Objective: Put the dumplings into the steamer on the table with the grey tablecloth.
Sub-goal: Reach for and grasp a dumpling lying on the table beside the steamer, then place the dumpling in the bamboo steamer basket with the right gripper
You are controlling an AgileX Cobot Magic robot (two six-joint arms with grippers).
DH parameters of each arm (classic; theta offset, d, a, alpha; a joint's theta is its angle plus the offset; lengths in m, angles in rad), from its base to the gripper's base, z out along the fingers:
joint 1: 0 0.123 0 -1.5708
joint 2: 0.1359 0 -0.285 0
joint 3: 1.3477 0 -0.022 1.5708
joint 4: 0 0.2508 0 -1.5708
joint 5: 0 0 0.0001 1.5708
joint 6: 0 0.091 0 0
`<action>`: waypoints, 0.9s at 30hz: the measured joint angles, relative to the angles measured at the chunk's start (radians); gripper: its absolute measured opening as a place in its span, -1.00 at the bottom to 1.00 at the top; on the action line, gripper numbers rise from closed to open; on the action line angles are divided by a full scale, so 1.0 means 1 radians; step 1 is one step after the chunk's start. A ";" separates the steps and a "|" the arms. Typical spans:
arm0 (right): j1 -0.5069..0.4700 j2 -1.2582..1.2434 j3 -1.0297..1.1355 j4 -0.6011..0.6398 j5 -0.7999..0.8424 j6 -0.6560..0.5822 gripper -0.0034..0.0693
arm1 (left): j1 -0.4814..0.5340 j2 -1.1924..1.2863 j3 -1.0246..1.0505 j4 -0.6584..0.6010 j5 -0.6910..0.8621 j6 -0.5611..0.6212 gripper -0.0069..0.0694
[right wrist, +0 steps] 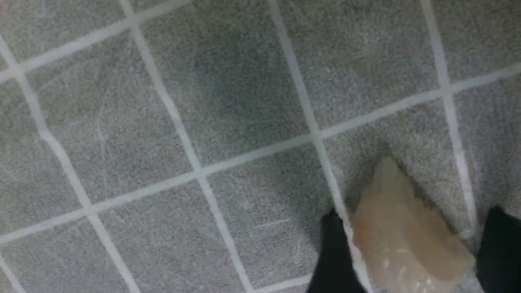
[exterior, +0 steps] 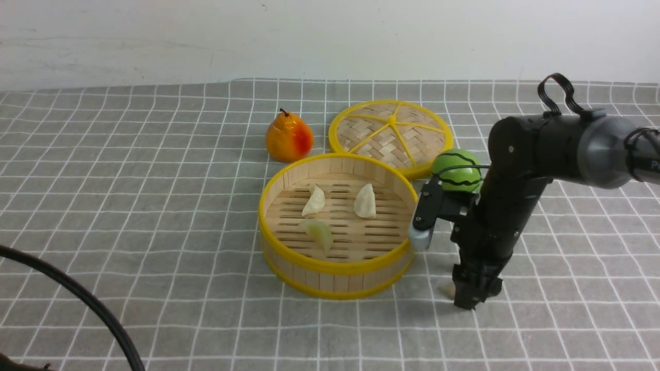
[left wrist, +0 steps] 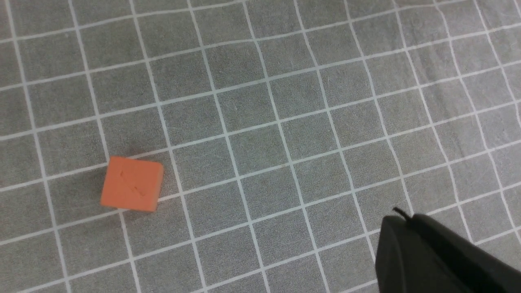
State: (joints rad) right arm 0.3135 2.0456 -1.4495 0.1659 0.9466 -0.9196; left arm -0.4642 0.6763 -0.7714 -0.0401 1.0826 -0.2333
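**A:** Front view first. Where is everything?

**B:** Three dumplings (exterior: 314, 201) lie on the slatted floor of the steamer (exterior: 330, 282), which sits mid-desk (exterior: 129, 216) on the grey tablecloth (exterior: 567, 257). Behind it are its lid (exterior: 391, 131), a pear (exterior: 289, 138) and a green striped ball (exterior: 456, 170). The fourth dumpling (exterior: 449, 291) peeks out on the cloth just right of the steamer, under the right gripper (exterior: 472, 298), which points straight down.

**A:** Left wrist view?

**B:** Cloth, an orange block (left wrist: 131, 184) and a corner of the left gripper (left wrist: 411, 240). It is closed, with nothing visibly in it.

**A:** Right wrist view?

**B:** The fourth dumpling lies flat between the two dark fingers (right wrist: 336, 256). The jaws stand apart, one on either side, not visibly pinching.

**A:** How will it handle?

**B:** I'd judge it light, small and smooth-skinned, so it is likely to slip or twist if pinched at a tapered tip. Take it across the plump middle, fingertips low against the cloth, with a modest squeeze. The soft cloth could snag.
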 joint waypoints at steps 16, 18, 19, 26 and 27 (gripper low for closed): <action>-0.001 0.001 -0.010 0.032 0.007 0.020 -0.30 | 0.000 0.000 0.000 0.000 0.000 0.000 -0.83; -0.001 0.001 -0.020 0.030 0.037 0.043 -0.31 | 0.000 0.000 0.000 0.000 0.000 0.000 -0.83; -0.001 -0.002 -0.029 0.021 0.055 0.064 -0.31 | 0.000 0.000 0.000 0.000 0.000 0.000 -0.83; 0.008 -0.057 -0.173 0.027 0.169 0.255 -0.32 | 0.000 0.000 0.000 0.000 0.000 0.000 -0.82; 0.016 -0.063 -0.201 0.034 0.190 0.305 -0.32 | 0.000 0.000 0.000 0.000 0.000 0.000 -0.81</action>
State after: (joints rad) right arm 0.3297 1.9828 -1.6506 0.2002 1.1371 -0.6141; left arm -0.4642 0.6763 -0.7714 -0.0401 1.0826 -0.2333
